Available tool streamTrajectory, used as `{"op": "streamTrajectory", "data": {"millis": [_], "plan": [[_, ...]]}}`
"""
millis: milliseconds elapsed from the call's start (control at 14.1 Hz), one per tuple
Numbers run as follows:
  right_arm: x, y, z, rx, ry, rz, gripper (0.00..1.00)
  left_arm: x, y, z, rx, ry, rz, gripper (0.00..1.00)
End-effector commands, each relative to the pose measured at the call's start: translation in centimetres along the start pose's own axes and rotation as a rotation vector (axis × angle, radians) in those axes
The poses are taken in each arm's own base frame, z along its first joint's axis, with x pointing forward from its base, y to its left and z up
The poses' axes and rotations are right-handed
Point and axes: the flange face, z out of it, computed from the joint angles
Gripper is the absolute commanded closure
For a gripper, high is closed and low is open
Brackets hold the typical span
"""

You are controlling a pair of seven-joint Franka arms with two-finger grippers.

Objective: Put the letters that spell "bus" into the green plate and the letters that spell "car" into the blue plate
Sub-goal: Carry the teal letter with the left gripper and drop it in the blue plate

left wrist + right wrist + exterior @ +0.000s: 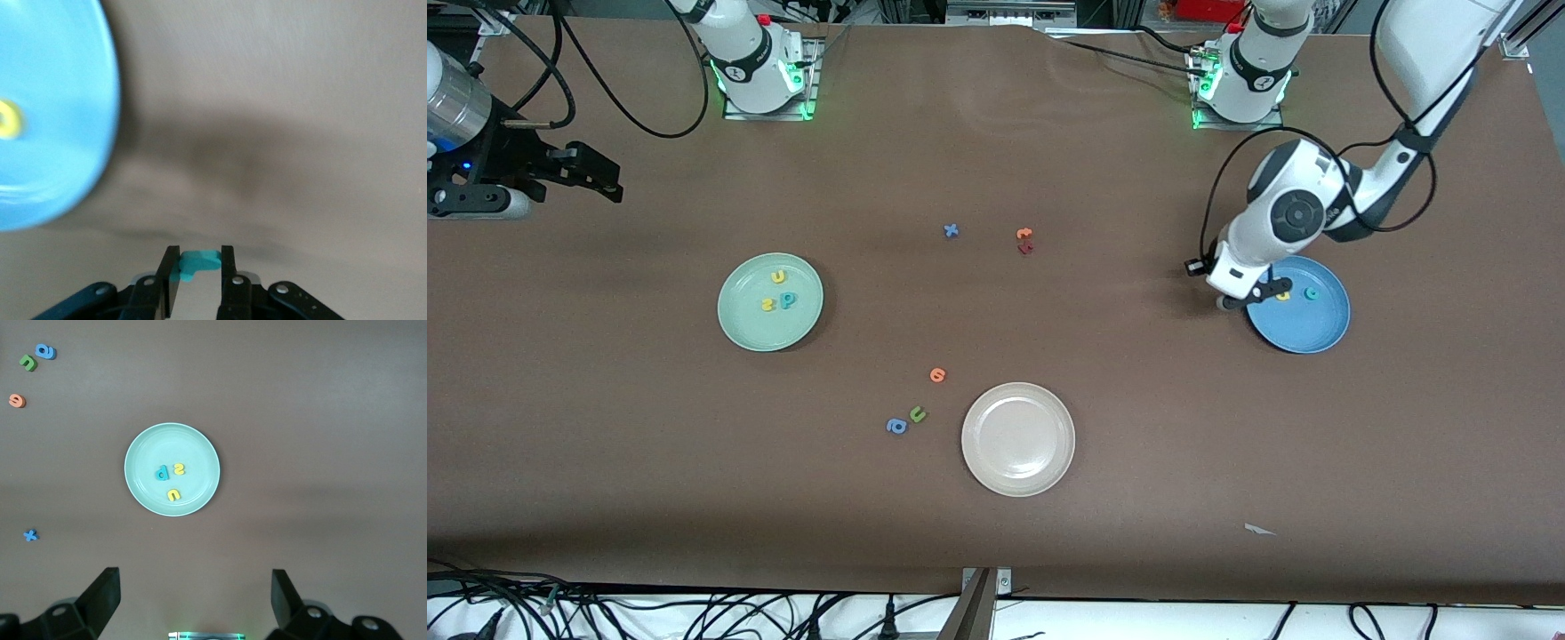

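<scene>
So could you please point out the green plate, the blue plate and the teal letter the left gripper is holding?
green plate (740, 327): front view, bare inner surface.
blue plate (1307, 329): front view, bare inner surface.
teal letter (198, 263): left wrist view, part showing between the fingers.

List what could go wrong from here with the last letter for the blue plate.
1. The left tool pinches the teal r only at its tip and sits beside the blue plate, not over it; releasing now would likely drop the letter on the table.
2. The piece is thin foam, so it may slip or cling to a finger.
3. Dropped near the yellow a or teal c, it could knock them.

The right tool waits open.
</scene>
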Motion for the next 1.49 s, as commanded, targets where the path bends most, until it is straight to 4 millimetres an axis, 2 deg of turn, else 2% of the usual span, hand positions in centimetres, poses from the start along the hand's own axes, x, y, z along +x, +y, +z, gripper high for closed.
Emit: {"op": "streamTrajectory", "data": {"millis": [0,142,284,638,851,922,992,1134,1205,1276,1418], "plan": [[0.0,-0.1,-0.5,0.000,-0.012,0.010,0.00,4.6,-4.0,-3.8,0.037,-0.027,0.056,0.87],[-0.1,-0.1,-0.5,0.000,-0.012,0.008,0.00,6.5,-7.5,-4.5,0.016,-0.030,0.101,0.86],[-0.1,-0.1,-0.6,0.000,-0.010,0.007,0.00,7.3,-9.9,-3.8,-0.007,-0.051,0.137,0.86],[-0.3,0.0,-0.6,0.000,-0.021,0.010,0.00,7.3,-9.1,-2.3,-0.032,-0.078,0.136,0.73],[-0.4,0.0,-0.6,0.000,-0.024,0.012,0.00,7.4,-9.3,-2.0,-0.034,-0.082,0.133,0.71],[-0.4,0.0,-0.6,0.000,-0.024,0.012,0.00,7.4,-9.3,-2.0,-0.034,-0.082,0.133,0.67],[-0.4,-0.1,-0.6,-0.002,-0.024,0.007,0.00,7.4,-9.4,-2.0,-0.035,-0.082,0.133,0.56],[-0.4,0.1,-0.6,0.000,-0.027,0.011,0.00,7.5,-9.6,-2.3,-0.035,-0.079,0.136,0.20],[-0.4,0.1,-0.7,0.000,-0.026,0.012,0.00,7.5,-9.5,-2.6,-0.031,-0.074,0.137,0.16],[-0.4,0.1,-0.7,0.000,-0.026,0.012,0.00,7.9,-9.6,-3.6,-0.028,-0.057,0.130,0.15],[-0.4,0.1,-0.7,0.000,-0.026,0.012,0.00,8.6,-9.5,-7.2,0.013,-0.079,0.126,0.14]]}}
